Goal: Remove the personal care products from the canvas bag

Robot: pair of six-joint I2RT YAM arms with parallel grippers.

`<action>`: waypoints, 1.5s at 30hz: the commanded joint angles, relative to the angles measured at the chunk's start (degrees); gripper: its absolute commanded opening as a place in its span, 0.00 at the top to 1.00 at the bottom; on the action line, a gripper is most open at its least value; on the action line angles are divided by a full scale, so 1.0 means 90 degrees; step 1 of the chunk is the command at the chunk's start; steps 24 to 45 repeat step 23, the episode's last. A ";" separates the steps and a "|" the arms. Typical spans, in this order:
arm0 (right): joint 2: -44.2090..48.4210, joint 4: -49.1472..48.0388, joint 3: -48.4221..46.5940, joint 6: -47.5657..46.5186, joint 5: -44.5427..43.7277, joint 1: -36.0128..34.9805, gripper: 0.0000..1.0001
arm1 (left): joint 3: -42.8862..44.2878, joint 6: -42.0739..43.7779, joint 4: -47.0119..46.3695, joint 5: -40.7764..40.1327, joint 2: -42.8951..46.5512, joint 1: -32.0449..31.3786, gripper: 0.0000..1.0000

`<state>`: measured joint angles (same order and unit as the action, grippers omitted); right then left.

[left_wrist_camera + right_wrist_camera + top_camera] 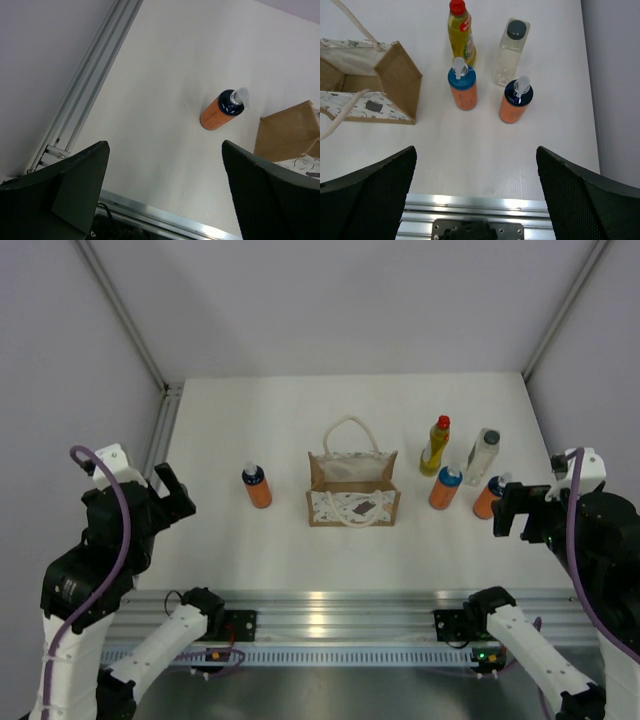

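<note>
You had the canvas bag [352, 490] mid-table [280, 420], one pump bottle [256, 485] to its left; to its right, a second pump bottle [445, 488] and a third pump bottle [488, 498] stood before a slim squeeze bottle [436, 446] and a flat-sided bottle [483, 452].

A white tabletop [300, 420] holds a boxy tan canvas bag [352, 506] mid-frame, an orange blue-capped bottle [257, 489] left, and a yellow red-capped bottle [436, 448], a whitish grey-capped bottle [483, 455] and two orange bottles [445, 490] [486, 502] right.

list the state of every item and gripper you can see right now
canvas bag: upright, mouth open, no bottle visible inside
orange bottle left of the bag: upright, cap on
light-blue-capped orange bottle: upright, cap on
dark-blue-capped orange bottle: upright, cap on
yellow bottle: upright, red cap on
whitish bottle: upright, grey cap on
left gripper: open, empty
right gripper: open, empty
</note>
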<state>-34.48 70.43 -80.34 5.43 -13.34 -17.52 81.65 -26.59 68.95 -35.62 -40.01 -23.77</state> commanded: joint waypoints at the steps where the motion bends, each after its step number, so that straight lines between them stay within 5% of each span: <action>1: 0.0237 0.0260 -0.0039 -0.0096 -0.0470 -0.0085 0.01 | -0.0282 -0.0005 0.0649 0.0041 0.0401 0.0014 0.02; 10: 0.0247 0.0367 -0.0195 -0.0125 -0.0793 -0.0085 0.01 | -0.0478 0.0025 0.0640 0.0051 0.1193 0.0004 0.02; 45: 0.0228 0.0289 -0.0039 -0.0008 -0.0861 -0.0085 0.01 | -0.0419 0.0132 0.0640 0.0207 0.0949 0.0014 0.02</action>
